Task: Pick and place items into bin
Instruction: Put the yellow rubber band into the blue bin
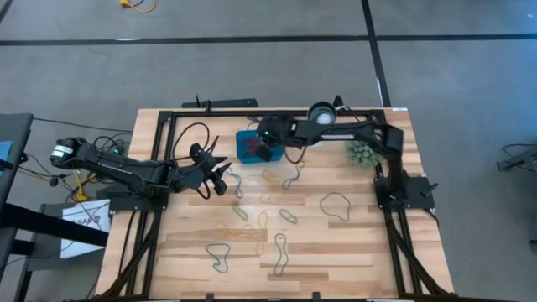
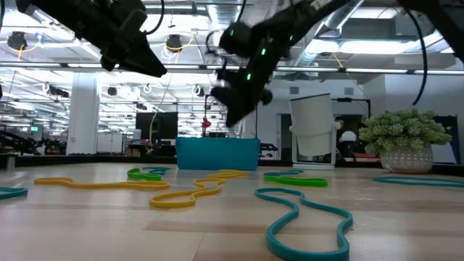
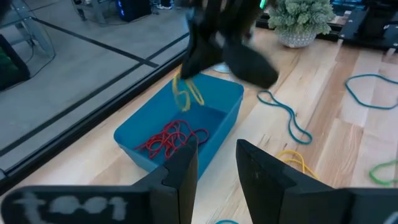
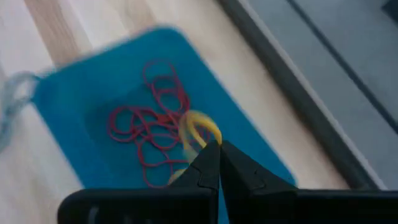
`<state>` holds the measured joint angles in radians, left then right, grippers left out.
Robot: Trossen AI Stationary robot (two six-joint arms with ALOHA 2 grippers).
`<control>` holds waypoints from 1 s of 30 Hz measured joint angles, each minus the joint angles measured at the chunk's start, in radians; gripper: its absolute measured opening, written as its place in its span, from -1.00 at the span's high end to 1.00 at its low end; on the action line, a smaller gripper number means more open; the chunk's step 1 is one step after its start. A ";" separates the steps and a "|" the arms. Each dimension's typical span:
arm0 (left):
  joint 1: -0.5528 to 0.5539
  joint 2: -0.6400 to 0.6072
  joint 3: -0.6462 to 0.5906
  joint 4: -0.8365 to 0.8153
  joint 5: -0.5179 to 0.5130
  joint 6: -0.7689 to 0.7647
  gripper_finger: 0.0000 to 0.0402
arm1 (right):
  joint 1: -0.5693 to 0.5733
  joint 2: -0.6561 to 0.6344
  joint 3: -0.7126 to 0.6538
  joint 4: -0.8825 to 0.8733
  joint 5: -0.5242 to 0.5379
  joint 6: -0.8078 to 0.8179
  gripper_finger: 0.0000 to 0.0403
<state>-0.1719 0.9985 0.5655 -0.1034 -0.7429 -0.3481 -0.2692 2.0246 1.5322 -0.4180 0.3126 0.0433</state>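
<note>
Right gripper (image 4: 217, 149) poised directly above teal bin (image 4: 74, 93), jaws pinched on yellow band (image 4: 198, 129) dangling over red bands (image 4: 149, 130). Left gripper (image 3: 217, 158) nearby, jaws parted, empty.

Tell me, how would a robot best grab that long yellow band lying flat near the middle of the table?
Probably from straight above, jaws closing across one thin strand. The long yellow band lies flat on the table in loose waves, so its sides offer nothing to pinch. The middle bend looks best: it lies apart from the green band near the far end.

Overhead camera straight down, low camera level across table (image 2: 217, 232), both wrists close on bin (image 3: 217, 102).
</note>
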 joint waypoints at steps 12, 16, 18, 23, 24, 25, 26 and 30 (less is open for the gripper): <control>0.001 0.000 0.000 -0.017 -0.001 -0.001 0.49 | -0.001 0.125 0.002 0.006 0.002 0.000 0.96; 0.001 0.000 0.000 -0.017 0.000 -0.001 0.49 | 0.009 0.108 0.002 0.005 0.002 -0.021 0.81; 0.001 0.000 0.000 -0.018 0.000 -0.001 0.49 | 0.017 0.086 0.002 0.015 0.008 -0.039 0.72; 0.001 0.000 0.000 -0.019 0.007 -0.002 0.49 | 0.033 0.035 0.002 0.004 0.031 -0.044 0.58; 0.001 0.000 0.000 -0.019 0.015 -0.002 0.49 | 0.034 0.020 0.002 0.000 0.030 -0.044 0.56; 0.001 0.000 0.000 -0.019 0.026 -0.002 0.49 | 0.039 0.002 0.002 -0.005 0.030 -0.044 0.55; 0.001 0.000 0.000 -0.019 0.032 -0.003 0.49 | 0.043 -0.015 0.002 -0.011 0.030 -0.043 0.54; 0.001 0.000 0.000 -0.020 0.062 -0.015 0.49 | 0.071 -0.095 0.002 -0.095 0.028 0.006 0.54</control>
<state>-0.1711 0.9985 0.5652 -0.1234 -0.6806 -0.3631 -0.1979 1.9296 1.5341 -0.5126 0.3404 0.0489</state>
